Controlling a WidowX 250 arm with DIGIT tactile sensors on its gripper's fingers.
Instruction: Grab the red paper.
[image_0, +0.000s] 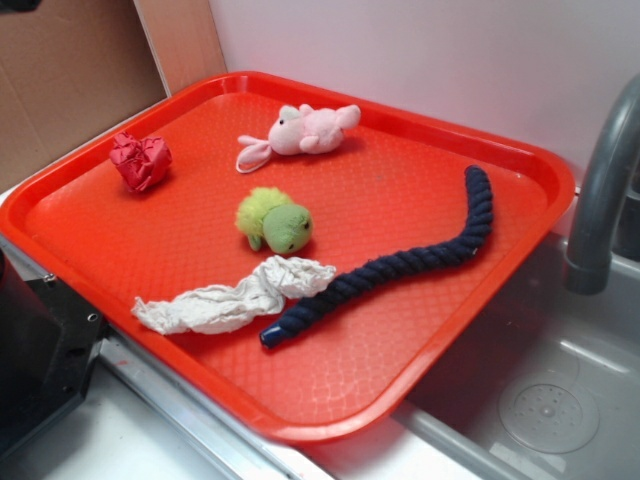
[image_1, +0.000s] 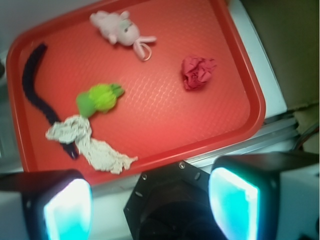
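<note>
The red paper (image_0: 140, 160) is a small crumpled crimson wad lying at the far left of the orange-red tray (image_0: 420, 350). In the wrist view the red paper (image_1: 197, 72) shows at the tray's right side, well above my gripper (image_1: 150, 205). My gripper is open, its two cyan-lit fingers (image_1: 67, 210) wide apart with nothing between them, held high over the robot's black base outside the tray's near edge. The gripper barely shows at the top-left corner of the exterior view.
On the tray lie a pink plush (image_0: 300, 132), a green plush (image_0: 275, 222), a white wrinkly cloth strip (image_0: 235, 296) and a dark blue rope (image_0: 400, 265). The robot's black base (image_0: 40, 350) stands at the left. A grey faucet (image_0: 600, 200) and sink (image_0: 540, 400) are at the right.
</note>
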